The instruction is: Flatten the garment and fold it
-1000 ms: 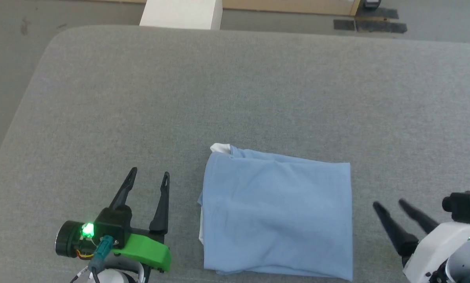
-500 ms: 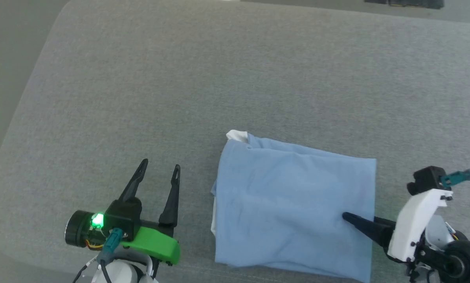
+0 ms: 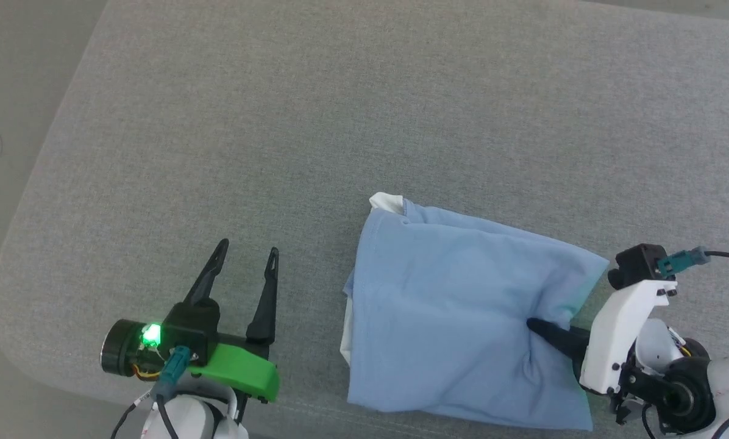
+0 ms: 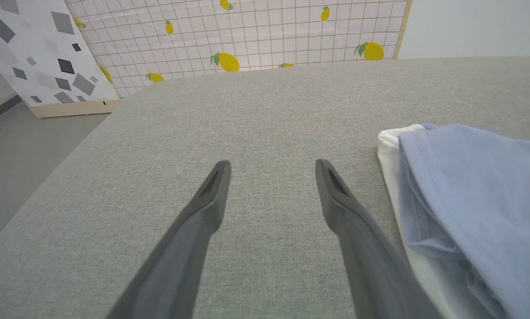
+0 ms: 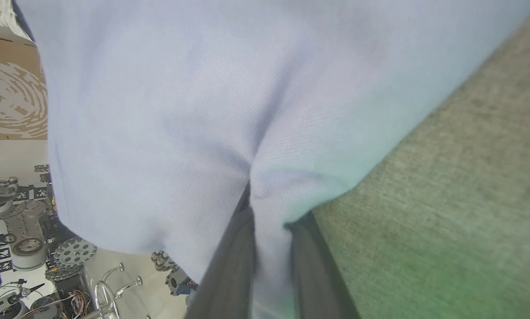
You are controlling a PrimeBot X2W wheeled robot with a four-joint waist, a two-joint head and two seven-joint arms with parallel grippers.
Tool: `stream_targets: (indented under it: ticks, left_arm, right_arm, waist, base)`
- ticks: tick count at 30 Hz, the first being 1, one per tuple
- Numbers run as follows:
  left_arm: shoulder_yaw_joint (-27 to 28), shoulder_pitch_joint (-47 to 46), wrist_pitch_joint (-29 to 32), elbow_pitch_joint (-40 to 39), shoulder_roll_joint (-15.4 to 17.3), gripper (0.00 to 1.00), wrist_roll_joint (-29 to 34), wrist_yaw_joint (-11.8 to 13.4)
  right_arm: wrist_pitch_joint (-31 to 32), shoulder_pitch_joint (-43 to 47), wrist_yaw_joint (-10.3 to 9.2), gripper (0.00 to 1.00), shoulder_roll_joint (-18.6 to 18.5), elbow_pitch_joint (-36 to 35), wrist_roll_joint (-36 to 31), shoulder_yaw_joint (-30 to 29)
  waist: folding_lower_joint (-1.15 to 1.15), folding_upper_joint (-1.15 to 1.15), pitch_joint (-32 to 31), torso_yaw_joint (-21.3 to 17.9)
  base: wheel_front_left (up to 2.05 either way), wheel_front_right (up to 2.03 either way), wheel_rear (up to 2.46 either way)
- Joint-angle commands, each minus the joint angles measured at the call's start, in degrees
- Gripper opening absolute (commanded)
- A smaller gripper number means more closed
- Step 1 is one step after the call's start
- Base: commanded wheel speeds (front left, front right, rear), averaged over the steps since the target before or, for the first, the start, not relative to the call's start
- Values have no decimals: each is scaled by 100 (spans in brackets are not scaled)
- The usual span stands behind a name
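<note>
Right jaws clamp the garment [image 3: 450,305] edge; left jaws spread wide

No word, brand, number or sign is legible anywhere; the garment [image 3: 456,311] shows plain, unprinted cloth.

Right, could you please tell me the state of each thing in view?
Light blue fabric shirt with white collar: folded, lying on the grey padded table, right edge bunched.
Left tool: open, empty, beside the shirt.
Right tool: shut on the shirt's right edge.
</note>
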Motion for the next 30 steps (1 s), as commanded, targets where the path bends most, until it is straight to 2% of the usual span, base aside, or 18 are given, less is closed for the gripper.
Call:
stream_targets:
  ticks: [1, 6, 8, 14, 18, 20, 25, 30]
  left_arm:
    - [23, -119, -51, 21, -1, 100, -73, 45]
    - [8, -114, -61, 70, 6, 100, -87, 63]
    - [-10, -100, -62, 74, 9, 100, -91, 63]
    - [-61, -34, -61, -67, 17, 100, -90, 97]
    - [-113, -27, -56, -234, 35, 100, -59, 108]
    - [-142, -48, -44, -324, 47, 100, -31, 113]
    - [-208, -184, 4, -580, 88, 100, 54, 112]
    - [-283, -356, 76, -893, 147, 100, 162, 95]
  right_arm:
    - [-51, -3, -12, 0, 7, 159, -87, 98]
    - [-447, -244, -12, 0, -506, -134, -291, 460]
    - [-608, -396, -12, 0, -933, -310, -504, 775]
    - [-1017, -1111, -12, 0, -2583, -706, -1168, 2024]
    - [-1248, -1698, -12, 0, -3418, -722, -1391, 2624]
    - [-1378, -1940, -12, 0, -3715, -653, -1456, 2819]
    - [-1799, -2371, -12, 0, -4415, -312, -1585, 3131]
    - [-2280, -2514, -12, 0, -4896, 366, -1681, 2918]
  waist:
    - [0, 0, -61, -43]
    - [0, 0, -239, -198]
    - [0, 0, -298, -303]
    - [0, 0, -225, -832]
    - [0, 0, 14, -1274]
    - [0, 0, 161, -1488]
    - [0, 0, 562, -1886]
    - [0, 0, 954, -2092]
  base:
    - [0, 0, 0]
    - [0, 0, 0]
    - [0, 0, 0]
    - [0, 0, 0]
    - [0, 0, 0]
    - [0, 0, 0]
    - [0, 0, 0]
    - [0, 0, 0]
